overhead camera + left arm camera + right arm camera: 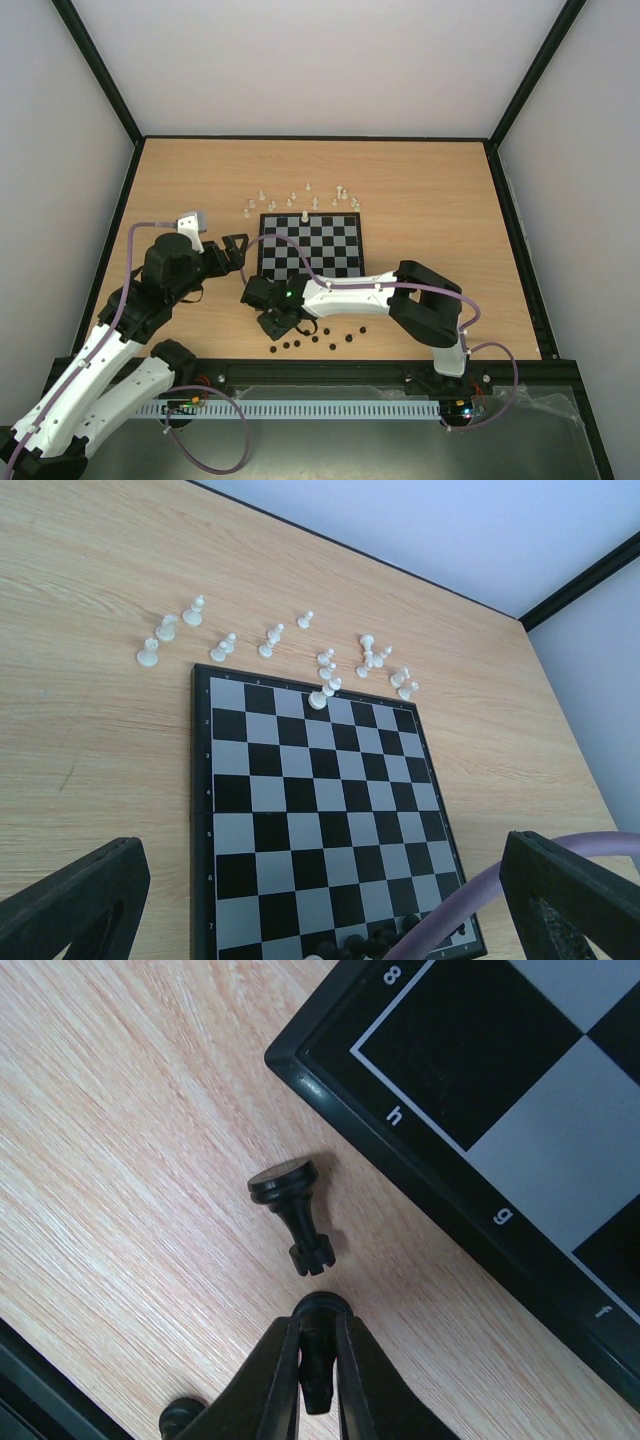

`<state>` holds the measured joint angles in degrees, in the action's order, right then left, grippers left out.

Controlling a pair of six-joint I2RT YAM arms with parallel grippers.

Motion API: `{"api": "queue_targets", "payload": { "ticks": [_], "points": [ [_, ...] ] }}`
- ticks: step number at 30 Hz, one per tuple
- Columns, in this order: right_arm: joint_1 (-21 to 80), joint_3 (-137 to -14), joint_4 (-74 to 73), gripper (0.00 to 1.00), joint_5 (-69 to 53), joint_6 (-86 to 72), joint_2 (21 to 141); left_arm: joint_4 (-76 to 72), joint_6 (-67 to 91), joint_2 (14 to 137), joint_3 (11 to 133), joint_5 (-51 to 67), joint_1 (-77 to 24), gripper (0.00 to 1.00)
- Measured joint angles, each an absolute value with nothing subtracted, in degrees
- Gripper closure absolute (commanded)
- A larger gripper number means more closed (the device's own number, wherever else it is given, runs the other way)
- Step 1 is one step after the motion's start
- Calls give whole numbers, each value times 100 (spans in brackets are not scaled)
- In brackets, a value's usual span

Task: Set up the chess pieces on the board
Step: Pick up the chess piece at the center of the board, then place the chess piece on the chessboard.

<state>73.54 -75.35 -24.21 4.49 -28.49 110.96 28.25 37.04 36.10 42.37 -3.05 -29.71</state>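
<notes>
Gripping a black chess piece (318, 1370) at the frame's bottom centre, the right tool (318, 1322) should lift vertically, clear the toppled black rook (290, 1210) lying on the bench (120, 1160) just above, then travel to the board (470, 1080) at upper right. The left tool (320, 900) hangs wide open.

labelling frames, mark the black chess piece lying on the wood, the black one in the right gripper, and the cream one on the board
toppled black chess piece (298, 1218), right wrist view, stem
pinched black chess piece (317, 1370), right wrist view, body
cream chess piece on board (300, 820) (318, 700), left wrist view, base
</notes>
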Motion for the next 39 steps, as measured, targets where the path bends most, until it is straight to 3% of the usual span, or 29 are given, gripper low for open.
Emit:
{"api": "queue_targets", "payload": {
  "ticks": [39],
  "points": [
    [6737,-7824,-2657,92,1160,-2845,10774,2825,3701,3621,4237,-370,-2945,1]
  ]
}}
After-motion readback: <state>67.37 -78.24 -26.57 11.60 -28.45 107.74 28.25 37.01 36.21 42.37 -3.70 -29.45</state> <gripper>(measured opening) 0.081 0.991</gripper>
